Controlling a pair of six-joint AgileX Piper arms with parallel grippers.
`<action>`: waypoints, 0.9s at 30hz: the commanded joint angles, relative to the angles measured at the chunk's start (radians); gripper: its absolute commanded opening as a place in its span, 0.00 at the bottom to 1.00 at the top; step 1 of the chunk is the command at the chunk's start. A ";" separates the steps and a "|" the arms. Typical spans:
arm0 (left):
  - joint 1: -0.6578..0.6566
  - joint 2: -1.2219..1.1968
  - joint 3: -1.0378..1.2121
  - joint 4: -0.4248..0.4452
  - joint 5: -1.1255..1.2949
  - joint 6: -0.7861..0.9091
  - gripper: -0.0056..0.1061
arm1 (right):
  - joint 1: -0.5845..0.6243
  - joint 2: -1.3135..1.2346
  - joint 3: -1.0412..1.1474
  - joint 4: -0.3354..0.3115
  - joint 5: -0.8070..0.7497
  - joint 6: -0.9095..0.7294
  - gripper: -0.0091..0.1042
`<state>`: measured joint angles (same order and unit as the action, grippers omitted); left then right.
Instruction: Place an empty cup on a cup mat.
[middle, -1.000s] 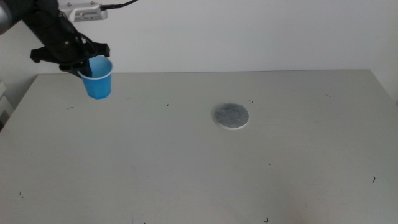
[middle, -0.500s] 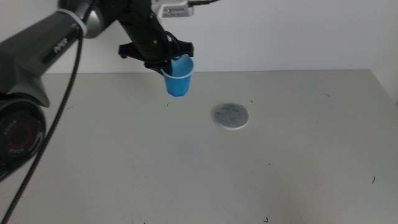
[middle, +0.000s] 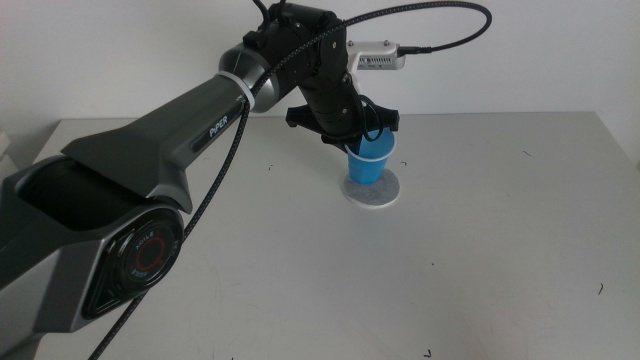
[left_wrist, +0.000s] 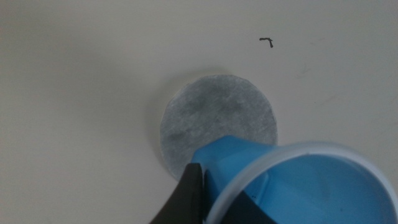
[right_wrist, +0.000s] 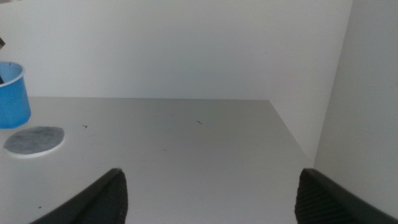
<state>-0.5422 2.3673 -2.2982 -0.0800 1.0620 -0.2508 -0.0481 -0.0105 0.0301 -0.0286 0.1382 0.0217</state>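
The blue cup (middle: 371, 162) hangs upright in my left gripper (middle: 367, 136), which is shut on its rim, one jaw inside and one outside. The cup is just above the cup mat (middle: 375, 193), a grey disc with a white edge at mid-table. The right wrist view shows the cup (right_wrist: 12, 93) lifted off the mat (right_wrist: 34, 140), with a gap below it. The left wrist view shows the cup (left_wrist: 298, 186) over the near part of the mat (left_wrist: 217, 118), which it partly hides. My right gripper (right_wrist: 211, 199) is open and empty, off to the right side.
The pale grey table (middle: 300, 280) carries only small dark marks (middle: 525, 153). A white wall stands behind it. The left arm (middle: 180, 120) reaches across the table's left half from the picture's lower left.
My left gripper has carried the cup from the table's far left rightward and down, to just above the cup mat. The mat has not moved.
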 joint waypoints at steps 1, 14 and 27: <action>-0.008 -0.056 -0.036 -0.014 -0.070 -0.013 0.05 | -0.006 -0.026 -0.008 -0.014 -0.073 -0.005 0.91; -0.028 0.021 -0.036 -0.041 -0.185 -0.013 0.05 | -0.006 -0.026 -0.008 -0.014 -0.073 -0.005 0.91; -0.028 0.037 -0.036 -0.045 -0.199 -0.013 0.38 | -0.006 -0.026 -0.008 -0.014 -0.073 -0.005 0.91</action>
<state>-0.5678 2.4810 -2.3012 -0.1107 0.9081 -0.2530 -0.0481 -0.0105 0.0301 -0.0286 0.1380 0.0217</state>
